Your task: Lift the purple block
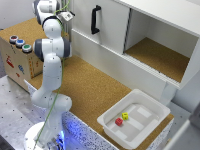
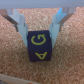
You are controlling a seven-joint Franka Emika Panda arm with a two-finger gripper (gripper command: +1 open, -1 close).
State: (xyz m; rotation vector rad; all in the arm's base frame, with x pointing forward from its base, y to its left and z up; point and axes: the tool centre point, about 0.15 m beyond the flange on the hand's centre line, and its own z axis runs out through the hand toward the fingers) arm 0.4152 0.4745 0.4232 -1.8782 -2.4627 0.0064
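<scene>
Gripping the purple block over the cork

Looking through the wrist view, we see the purple block sitting between our two pale fingers, its dark face marked with yellow letters, a G and an A. The fingers stand on either side of its upper edges, narrowed to the block's width and apparently touching it; we cannot tell whether the block has left the cork surface beneath it.

In the exterior view our arm rises from its base at the near left and reaches toward the far left, where the gripper is hidden behind the wrist, so the block does not show there. A wooden box with coloured buttons stands just left of the arm. At the near right, well apart, a white bin holds a small red block and a small yellow block. A white cabinet runs along the far side.
</scene>
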